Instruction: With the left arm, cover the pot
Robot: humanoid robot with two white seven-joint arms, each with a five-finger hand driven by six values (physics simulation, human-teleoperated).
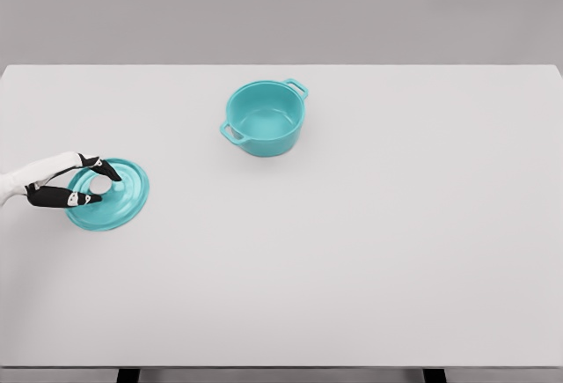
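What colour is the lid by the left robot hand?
Teal, matching the pot; the lid shows clearly in the head view.

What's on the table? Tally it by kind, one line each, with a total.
Pot: 1, teal, open, no lid on it
Lid: 1, teal, held above the table left of the pot
Total: 2

The left hand is at the lid's knob, fingers either side of it.

Left robot hand [75,182] over lid [119,198] — pot [264,119] uncovered.
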